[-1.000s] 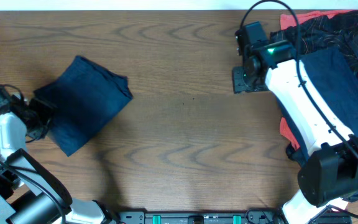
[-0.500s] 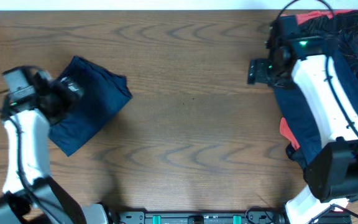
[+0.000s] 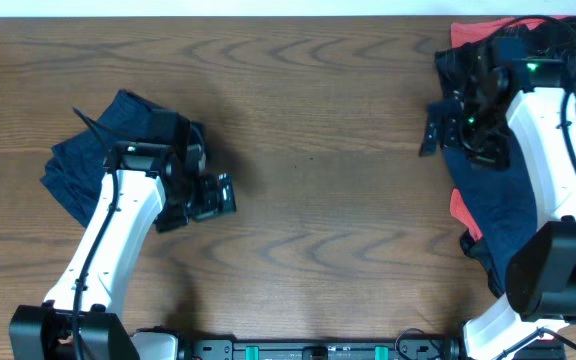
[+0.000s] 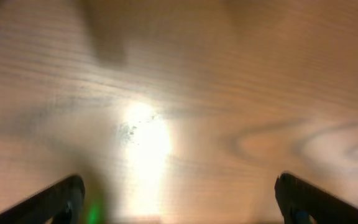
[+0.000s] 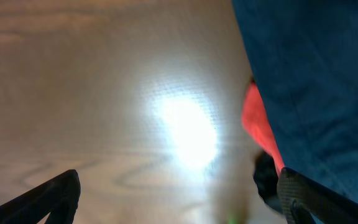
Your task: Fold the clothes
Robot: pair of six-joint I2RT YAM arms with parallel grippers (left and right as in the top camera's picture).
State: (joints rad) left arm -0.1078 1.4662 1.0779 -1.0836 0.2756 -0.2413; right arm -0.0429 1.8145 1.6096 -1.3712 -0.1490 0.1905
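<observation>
A folded navy blue garment (image 3: 83, 160) lies at the left of the table, partly under my left arm. My left gripper (image 3: 211, 197) is open and empty over bare wood to its right; the left wrist view shows only wood between the fingers (image 4: 179, 199). A pile of clothes lies at the right: navy shorts (image 3: 498, 190), a black red-lined piece (image 3: 563, 45) and a coral-red piece (image 3: 460, 208). My right gripper (image 3: 432, 127) is open and empty at the pile's left edge. The right wrist view shows the navy cloth (image 5: 316, 81) and the coral-red edge (image 5: 257, 118) beside its fingers (image 5: 179, 199).
The brown wooden table (image 3: 308, 200) stretches between the two arms. A black rail (image 3: 318, 350) runs along the front edge. My right arm lies over the pile at the right.
My left gripper has left the folded navy garment and swung right over bare wood. My right gripper has moved right and slightly toward the front, to the edge of the pile.
</observation>
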